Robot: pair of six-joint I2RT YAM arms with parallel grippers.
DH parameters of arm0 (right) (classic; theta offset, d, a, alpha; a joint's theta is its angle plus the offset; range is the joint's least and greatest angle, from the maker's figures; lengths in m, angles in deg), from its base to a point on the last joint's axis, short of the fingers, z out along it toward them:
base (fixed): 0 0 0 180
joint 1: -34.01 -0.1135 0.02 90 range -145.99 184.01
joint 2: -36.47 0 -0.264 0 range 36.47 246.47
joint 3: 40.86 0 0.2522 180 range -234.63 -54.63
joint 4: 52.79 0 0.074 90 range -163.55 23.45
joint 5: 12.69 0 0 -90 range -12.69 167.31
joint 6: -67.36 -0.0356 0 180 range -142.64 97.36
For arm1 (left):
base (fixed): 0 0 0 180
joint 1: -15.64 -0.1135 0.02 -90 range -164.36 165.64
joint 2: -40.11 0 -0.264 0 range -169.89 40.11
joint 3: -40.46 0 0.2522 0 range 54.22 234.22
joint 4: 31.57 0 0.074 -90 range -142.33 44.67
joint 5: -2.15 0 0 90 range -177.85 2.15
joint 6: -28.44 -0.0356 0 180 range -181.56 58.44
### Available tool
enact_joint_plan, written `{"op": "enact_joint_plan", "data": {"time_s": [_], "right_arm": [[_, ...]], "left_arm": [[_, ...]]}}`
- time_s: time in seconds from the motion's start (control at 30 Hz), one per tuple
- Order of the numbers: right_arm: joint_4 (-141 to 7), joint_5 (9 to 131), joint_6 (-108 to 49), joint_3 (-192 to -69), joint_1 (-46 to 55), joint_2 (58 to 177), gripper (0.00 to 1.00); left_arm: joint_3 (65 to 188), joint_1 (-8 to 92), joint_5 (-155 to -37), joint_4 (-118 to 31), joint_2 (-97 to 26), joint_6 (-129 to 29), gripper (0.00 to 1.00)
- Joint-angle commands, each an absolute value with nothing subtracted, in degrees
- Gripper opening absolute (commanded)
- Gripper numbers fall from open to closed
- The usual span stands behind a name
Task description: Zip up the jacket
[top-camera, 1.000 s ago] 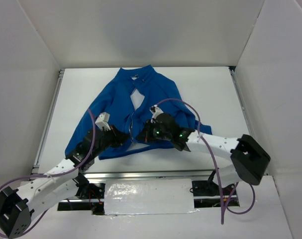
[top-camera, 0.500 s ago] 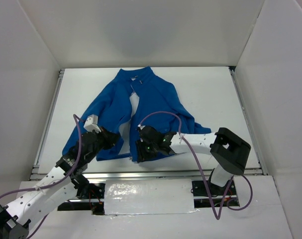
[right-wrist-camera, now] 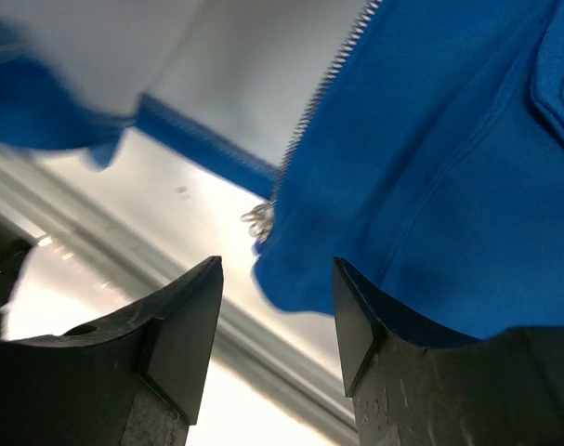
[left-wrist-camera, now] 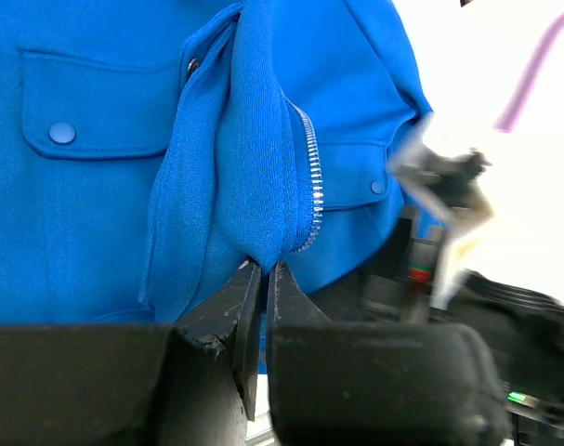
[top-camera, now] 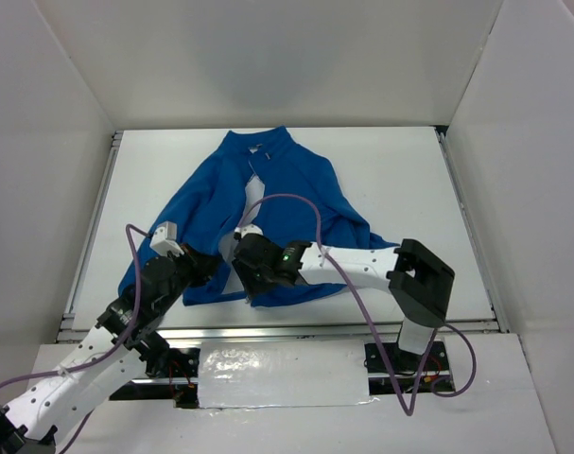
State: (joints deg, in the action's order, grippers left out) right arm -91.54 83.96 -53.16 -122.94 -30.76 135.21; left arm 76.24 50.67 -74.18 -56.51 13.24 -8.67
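Left pincer [left-wrist-camera: 263, 271] pinches shut on the hem of the blue jacket [top-camera: 301, 184], spread across the desk [top-camera: 409, 170], beside its zipper [left-wrist-camera: 309, 172]. Both front halves lie apart with teeth unjoined; zipping appears not yet begun, the whole run to the collar left. Right pincer [right-wrist-camera: 277, 268] gapes wide, holding nothing, the metal pull [right-wrist-camera: 260, 221] just ahead between its jaws.

The right gripper [right-wrist-camera: 277, 269] has its two dark fingers [right-wrist-camera: 179, 334] spread apart at the bottom of the frame. Beyond the gap between them is the lower corner of the blue jacket [right-wrist-camera: 449, 186], whose fabric fills the upper right. A light zipper [right-wrist-camera: 323, 88] runs down the jacket's edge to a small metal piece [right-wrist-camera: 260, 221]. To the left are the white table [right-wrist-camera: 235, 74], a blurred blue strip [right-wrist-camera: 198, 149] and a metal rail [right-wrist-camera: 105, 251].
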Motion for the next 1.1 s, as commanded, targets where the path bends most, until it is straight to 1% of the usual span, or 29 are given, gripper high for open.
{"op": "enact_joint_plan", "data": {"time_s": [0.0,0.17,0.6,0.7,0.73,0.77,0.8,0.9,0.97,1.03,1.07], "right_arm": [[-96.34,86.88,-53.05,-126.51,-31.47,138.59,0.57],[-98.19,86.8,-54.81,-127.84,-32.34,140.97,0.55],[-97.66,84.86,-56.83,-128.1,-33.75,143.6,0.54],[-97.22,85.39,-57.09,-128.36,-33.66,144.05,0.51],[-97.13,85.48,-57.09,-128.45,-33.66,144.22,0.5],[-97.13,85.48,-57.27,-128.71,-33.49,144.22,0.45],[-97.13,85.83,-57.27,-128.98,-33.66,144.31,0.44],[-97.22,86.36,-57.36,-129.51,-33.49,144.84,0.36],[-97.05,86.36,-57.62,-129.6,-33.49,145.01,0.24],[-96.78,86.27,-58.14,-129.42,-33.49,144.93,0.05],[-96.52,86.27,-58.24,-129.16,-33.49,144.58,0.03]], "left_arm": [[76.37,50.45,-73.61,-55.88,12.96,-8.21,0.0],[76.2,50.45,-73.7,-55.71,12.95,-8.38,0.0],[75.41,50.45,-74.31,-55.18,12.25,-8.65,0.0],[75.41,50.45,-74.31,-55.27,12.51,-8.73,0.0],[75.41,50.45,-74.4,-55.27,12.43,-8.82,0.0],[75.32,50.45,-74.31,-55.35,12.6,-8.91,0.0],[75.32,50.45,-74.31,-55.53,12.6,-8.91,0.0],[75.23,50.45,-74.31,-55.62,12.78,-9.0,0.0],[75.23,50.45,-74.4,-55.7,12.95,-9.0,0.0],[75.05,50.44,-74.49,-55.88,13.39,-9.08,0.0],[74.97,50.45,-74.49,-55.88,13.48,-9.09,0.0]]}}
